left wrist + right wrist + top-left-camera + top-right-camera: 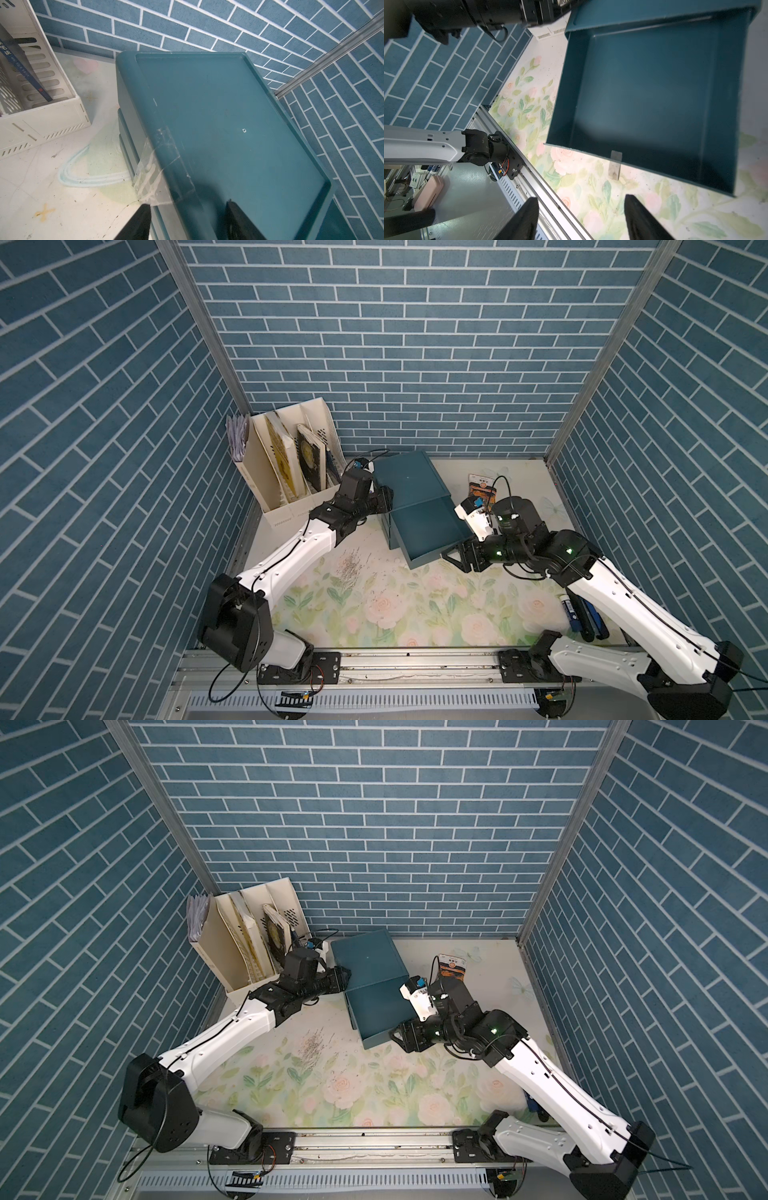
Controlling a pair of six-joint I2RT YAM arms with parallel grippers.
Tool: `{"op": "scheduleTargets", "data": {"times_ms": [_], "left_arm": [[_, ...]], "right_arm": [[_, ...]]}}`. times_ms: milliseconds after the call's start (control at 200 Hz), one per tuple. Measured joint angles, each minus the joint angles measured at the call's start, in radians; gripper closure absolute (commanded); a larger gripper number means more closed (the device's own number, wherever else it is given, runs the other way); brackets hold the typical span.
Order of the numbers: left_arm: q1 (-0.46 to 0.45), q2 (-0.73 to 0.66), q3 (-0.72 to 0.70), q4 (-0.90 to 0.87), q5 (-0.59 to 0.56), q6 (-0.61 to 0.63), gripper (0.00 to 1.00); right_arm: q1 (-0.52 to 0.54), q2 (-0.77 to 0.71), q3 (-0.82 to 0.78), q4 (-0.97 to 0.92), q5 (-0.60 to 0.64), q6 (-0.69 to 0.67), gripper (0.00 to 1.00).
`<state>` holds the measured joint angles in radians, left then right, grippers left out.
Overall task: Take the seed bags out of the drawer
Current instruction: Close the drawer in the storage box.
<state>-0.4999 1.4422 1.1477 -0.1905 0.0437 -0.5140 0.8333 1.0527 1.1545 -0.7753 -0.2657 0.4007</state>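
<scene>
In a top view, 1 dark orange seed bag (482, 489) lies flat on the table (395, 614) near the cabinet (405, 477), outside the pulled-out drawer (428, 531). Left wrist view: the left gripper (187, 205) is clamped across the cabinet's top edge. Right wrist view: the right gripper (581, 199) hangs with its jaws parted, holding nothing, just off the drawer's front wall.

white shells, black joints and thin black cables clothe the left arm (291, 549) and right arm (615, 593)
</scene>
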Motion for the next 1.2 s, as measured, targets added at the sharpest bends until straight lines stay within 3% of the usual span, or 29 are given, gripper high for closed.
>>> {"op": "scheduleTargets", "data": {"times_ms": [460,1200], "left_arm": [[0.0,0.0,0.0,-0.001,0.0,-0.003,0.39],[0.0,0.0,0.0,-0.003,0.0,-0.006,0.39]], "right_arm": [[0.15,-0.045,-0.167,0.141,0.243,0.118,0.51],[0.219,0.05,-0.217,0.364,0.447,0.162,0.59]]}}
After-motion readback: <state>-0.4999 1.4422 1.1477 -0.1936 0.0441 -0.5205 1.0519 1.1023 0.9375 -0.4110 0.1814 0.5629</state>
